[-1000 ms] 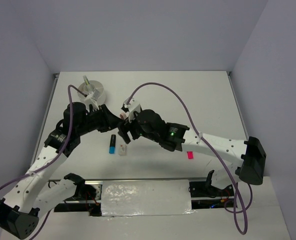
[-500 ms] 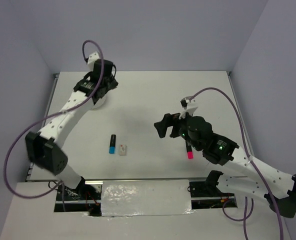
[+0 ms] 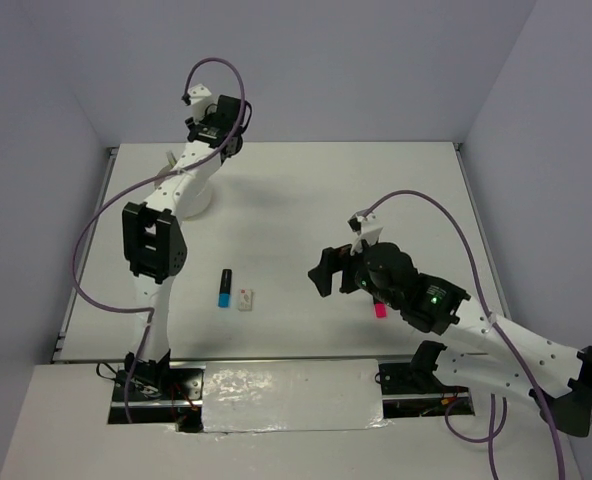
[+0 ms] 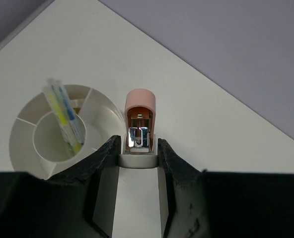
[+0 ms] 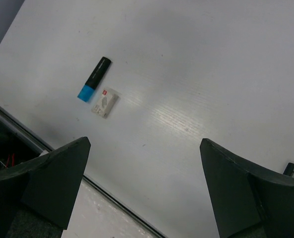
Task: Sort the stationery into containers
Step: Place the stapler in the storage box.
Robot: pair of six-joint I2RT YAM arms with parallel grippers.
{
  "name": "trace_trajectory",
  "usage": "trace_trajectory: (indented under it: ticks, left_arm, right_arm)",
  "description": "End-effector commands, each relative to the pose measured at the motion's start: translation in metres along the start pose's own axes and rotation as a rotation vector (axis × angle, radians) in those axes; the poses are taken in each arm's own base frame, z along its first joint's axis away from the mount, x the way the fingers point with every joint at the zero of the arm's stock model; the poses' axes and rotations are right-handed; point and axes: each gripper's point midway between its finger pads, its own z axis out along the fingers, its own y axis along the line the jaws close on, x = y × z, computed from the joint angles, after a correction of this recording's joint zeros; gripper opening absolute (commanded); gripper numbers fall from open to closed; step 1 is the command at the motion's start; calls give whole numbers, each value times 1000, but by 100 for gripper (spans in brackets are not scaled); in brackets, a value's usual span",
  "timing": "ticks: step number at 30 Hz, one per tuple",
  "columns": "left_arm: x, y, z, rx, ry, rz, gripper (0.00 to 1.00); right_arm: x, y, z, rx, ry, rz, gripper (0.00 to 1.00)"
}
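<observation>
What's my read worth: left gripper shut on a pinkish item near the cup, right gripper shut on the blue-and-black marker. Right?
Not quite. The right gripper is open and empty; the blue-and-black marker lies on the table beside a white eraser, as the right wrist view shows. The rest holds.

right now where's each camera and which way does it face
top external: above, behind the robot, looking down at the table; left arm, right arm show.
left wrist: above the cup, looking down; left gripper clamps a pink item.
right wrist: high, looking down at marker and eraser; right gripper open.
shared: top and right wrist show marker and eraser.
</observation>
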Motion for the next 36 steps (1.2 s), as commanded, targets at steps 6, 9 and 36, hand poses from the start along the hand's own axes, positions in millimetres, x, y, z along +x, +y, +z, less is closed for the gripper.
trace_trajectory:
  ticks: [6,9,36]
  left_arm:
    - [-26,25,36,-70,-75,-23,0]
    - [-22,31,42,-75,-72,-14,0]
    - [15,49,52,-89,9,26,30]
  right_arm:
    - [3,15,22,-52,21,-37,100]
    - [4,21,27,-68,37,-42,100]
    - [8,26,27,-98,62,-51,100]
